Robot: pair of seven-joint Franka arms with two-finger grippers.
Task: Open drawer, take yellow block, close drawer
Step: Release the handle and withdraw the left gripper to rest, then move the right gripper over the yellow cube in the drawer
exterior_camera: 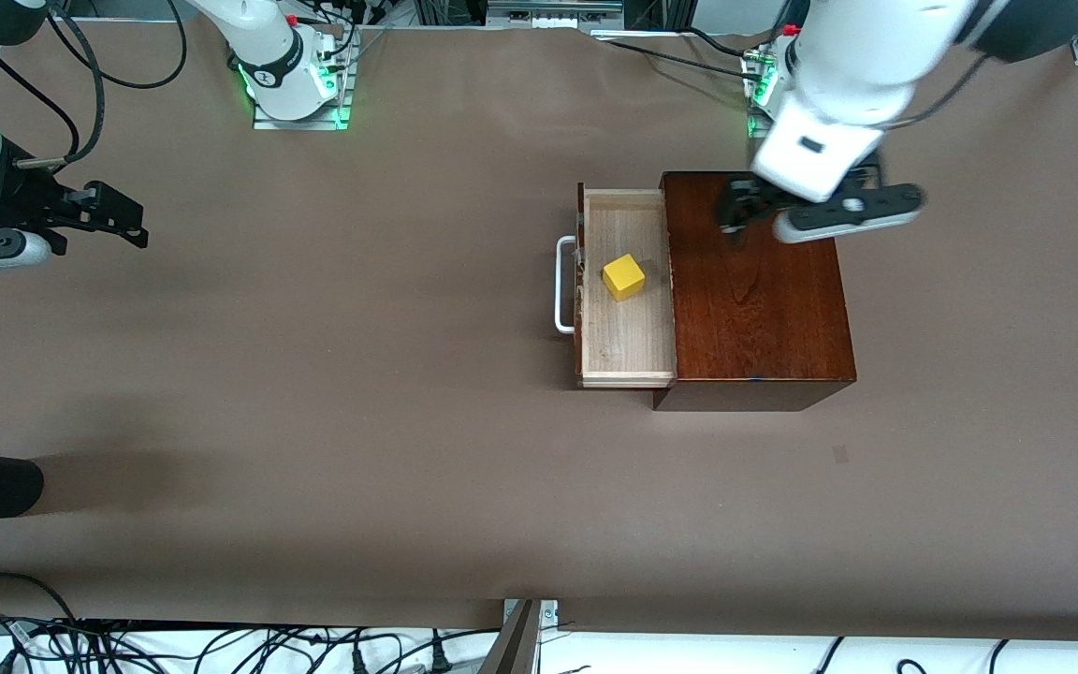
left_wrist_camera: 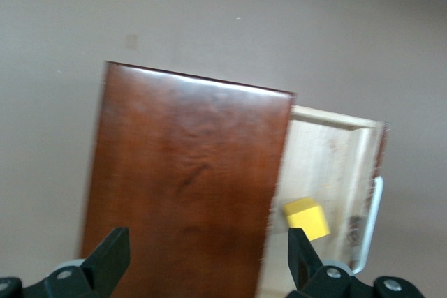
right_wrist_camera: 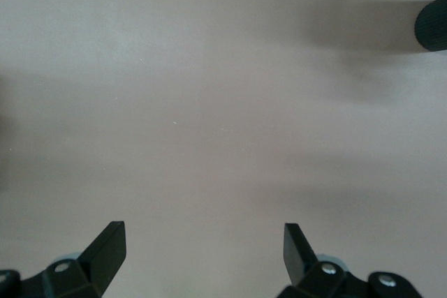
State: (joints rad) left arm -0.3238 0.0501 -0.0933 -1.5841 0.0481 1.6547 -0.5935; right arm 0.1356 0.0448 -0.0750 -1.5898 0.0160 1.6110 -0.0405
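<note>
Taking the small bright yellow cube [exterior_camera: 624, 277] from the open pale-wood drawer [exterior_camera: 637, 346] suits the left gripper [exterior_camera: 735, 213], fingers wide, empty, over the glossy reddish-brown box [exterior_camera: 764, 309]; right gripper [exterior_camera: 118, 223] waits, wide.

Yellow block [exterior_camera: 623, 277], pale-wood drawer [exterior_camera: 628, 328], reddish-brown box [exterior_camera: 759, 290]

Glossy dark wooden box [exterior_camera: 759, 281], pale bare-wood drawer [exterior_camera: 628, 328], matt table [exterior_camera: 314, 374].
</note>
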